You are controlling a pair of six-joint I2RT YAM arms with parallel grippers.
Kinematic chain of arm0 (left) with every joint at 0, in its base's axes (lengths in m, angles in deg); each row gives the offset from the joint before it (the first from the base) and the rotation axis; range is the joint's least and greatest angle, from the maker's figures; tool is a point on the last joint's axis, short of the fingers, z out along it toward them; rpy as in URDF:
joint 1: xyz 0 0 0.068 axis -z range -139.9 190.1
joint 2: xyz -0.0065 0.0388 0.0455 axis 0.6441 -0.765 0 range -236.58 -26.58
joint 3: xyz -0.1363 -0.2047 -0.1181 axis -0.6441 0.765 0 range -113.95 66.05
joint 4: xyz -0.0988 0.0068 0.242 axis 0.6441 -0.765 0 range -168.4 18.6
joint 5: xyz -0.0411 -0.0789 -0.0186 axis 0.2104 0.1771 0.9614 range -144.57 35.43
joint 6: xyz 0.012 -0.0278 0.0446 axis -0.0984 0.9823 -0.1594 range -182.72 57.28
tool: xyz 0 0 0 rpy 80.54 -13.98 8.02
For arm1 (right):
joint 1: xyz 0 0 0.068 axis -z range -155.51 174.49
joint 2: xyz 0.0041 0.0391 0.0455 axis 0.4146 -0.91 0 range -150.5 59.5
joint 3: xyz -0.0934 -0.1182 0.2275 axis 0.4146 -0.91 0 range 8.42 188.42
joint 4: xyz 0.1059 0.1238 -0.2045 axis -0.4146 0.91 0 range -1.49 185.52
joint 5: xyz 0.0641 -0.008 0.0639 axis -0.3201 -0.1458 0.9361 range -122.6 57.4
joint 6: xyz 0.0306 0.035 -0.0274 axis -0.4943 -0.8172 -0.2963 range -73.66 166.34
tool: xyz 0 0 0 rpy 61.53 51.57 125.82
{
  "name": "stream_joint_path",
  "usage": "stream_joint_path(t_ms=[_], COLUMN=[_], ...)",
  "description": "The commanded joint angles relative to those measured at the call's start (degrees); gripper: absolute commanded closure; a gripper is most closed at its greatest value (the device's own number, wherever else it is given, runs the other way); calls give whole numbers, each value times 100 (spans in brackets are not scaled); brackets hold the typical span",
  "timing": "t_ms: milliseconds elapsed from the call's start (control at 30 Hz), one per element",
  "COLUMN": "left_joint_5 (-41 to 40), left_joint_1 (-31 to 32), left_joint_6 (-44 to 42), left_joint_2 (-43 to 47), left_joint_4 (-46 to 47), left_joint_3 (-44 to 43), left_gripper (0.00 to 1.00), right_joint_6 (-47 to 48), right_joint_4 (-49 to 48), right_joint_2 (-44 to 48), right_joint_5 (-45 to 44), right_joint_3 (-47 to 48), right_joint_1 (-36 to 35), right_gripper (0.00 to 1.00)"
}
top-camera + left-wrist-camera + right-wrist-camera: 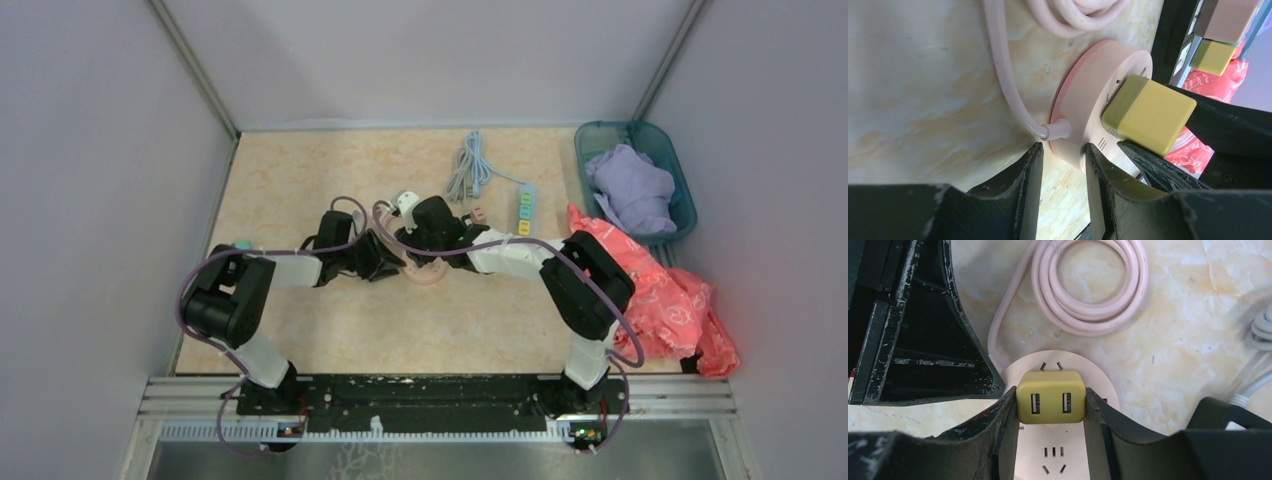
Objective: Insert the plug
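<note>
A round pink socket (428, 272) lies flat on the table's middle, its pink cord coiled (1093, 285) behind it. My right gripper (1049, 391) is shut on a yellow two-port USB plug (1050, 385) and holds it over the socket's face (1055, 455). The plug's two prongs are hidden from view, and the plug leans against the face in the left wrist view (1148, 112). My left gripper (1063, 150) comes from the left, and its fingers pinch the socket's rim (1073, 125) beside the cord outlet. Both grippers meet over the socket in the top view, the left (385, 262) and the right (425, 245).
A blue power strip (525, 207), a grey-blue cable bundle (470, 165) and small white (405, 203) and brown (478, 213) plugs lie behind the socket. A teal basket (684, 205) with purple cloth stands at the back right, and red cloth (665, 295) lies at the right edge.
</note>
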Motion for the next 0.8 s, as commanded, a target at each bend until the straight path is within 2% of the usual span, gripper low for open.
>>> stream_joint_path(t_ms=[0,167,433,767], left_joint_5=[-372,-396,-305,-278], left_joint_1=[-330,-365,-365,-359], left_joint_6=[-434,-588,-570,-563], left_joint_2=[172,326,311,282], left_joint_4=[-740,-885,-808,-763], left_joint_3=[191,167,225,247], left_gripper=[58,58,58,58], right_joint_6=[-363,-539,-653,-509], right_joint_4=[1364,1551,1638,2090], right_joint_2=[-763,-1082,-1300,-1699], right_joint_5=[171,-334,-38,-314], right_joint_3=[-200,-145,-205,180], right_joint_1=[-520,-416,-198,-298], right_gripper=[100,100,100,100])
